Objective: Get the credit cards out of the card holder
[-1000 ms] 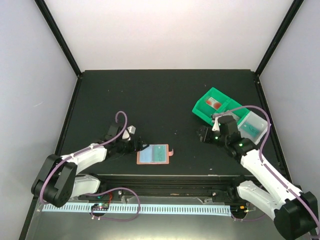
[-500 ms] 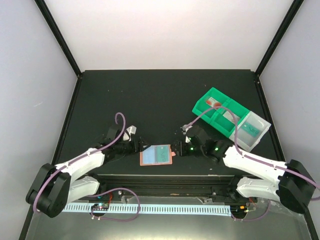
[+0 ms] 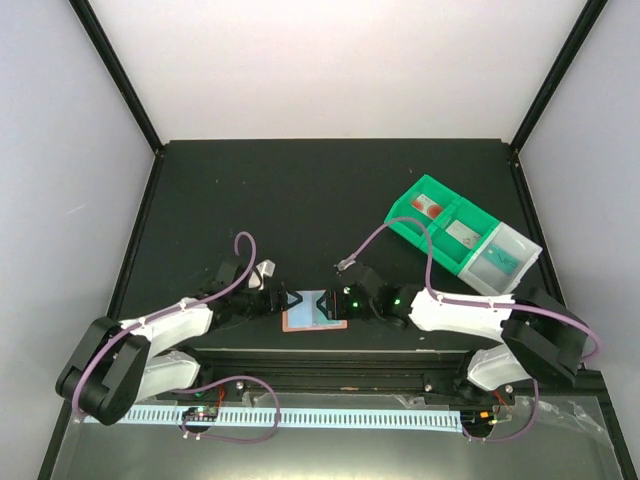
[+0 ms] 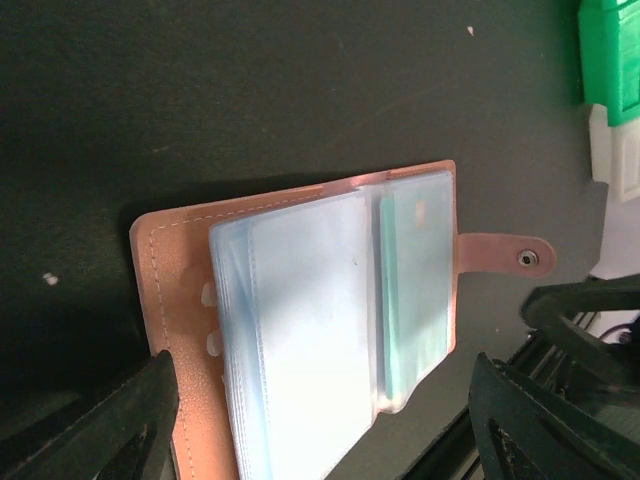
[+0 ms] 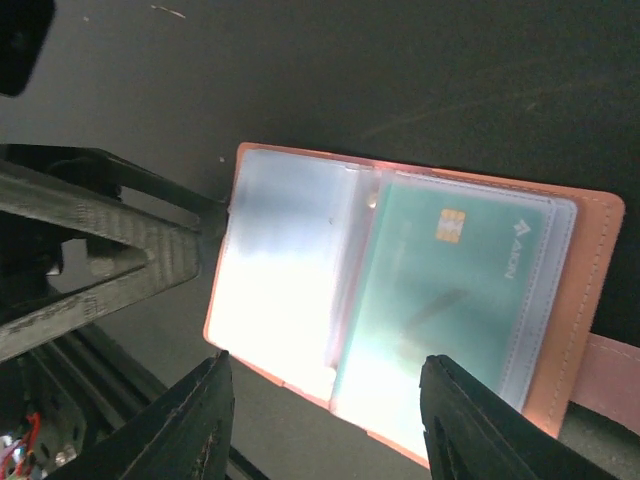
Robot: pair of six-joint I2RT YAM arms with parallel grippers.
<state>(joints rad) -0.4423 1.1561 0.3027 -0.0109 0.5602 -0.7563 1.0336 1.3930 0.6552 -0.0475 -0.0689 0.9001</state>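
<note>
The salmon-pink card holder (image 3: 291, 321) lies open on the black table near its front edge. Its clear sleeves face up, and a teal credit card (image 5: 450, 300) with a gold chip sits in the right-hand sleeve. The left-hand sleeves (image 4: 300, 330) glare pale blue. My left gripper (image 3: 288, 300) is open at the holder's left edge, its fingers astride the holder (image 4: 180, 270) in the left wrist view. My right gripper (image 3: 338, 300) is open at the holder's right edge, by the snap tab (image 4: 510, 255). Neither gripper (image 4: 325, 430) (image 5: 325, 420) holds anything.
A green compartment bin (image 3: 405, 221) with a clear end box (image 3: 527, 245) stands at the right rear, with a teal card (image 3: 503, 259) and a red-marked item (image 3: 427, 206) inside. The table's front rail (image 3: 330, 358) runs just in front of the holder.
My right arm has swung left from the green bin down to the holder's right edge. The left gripper has edged right, against the holder's left side. The holder has shifted slightly right.
</note>
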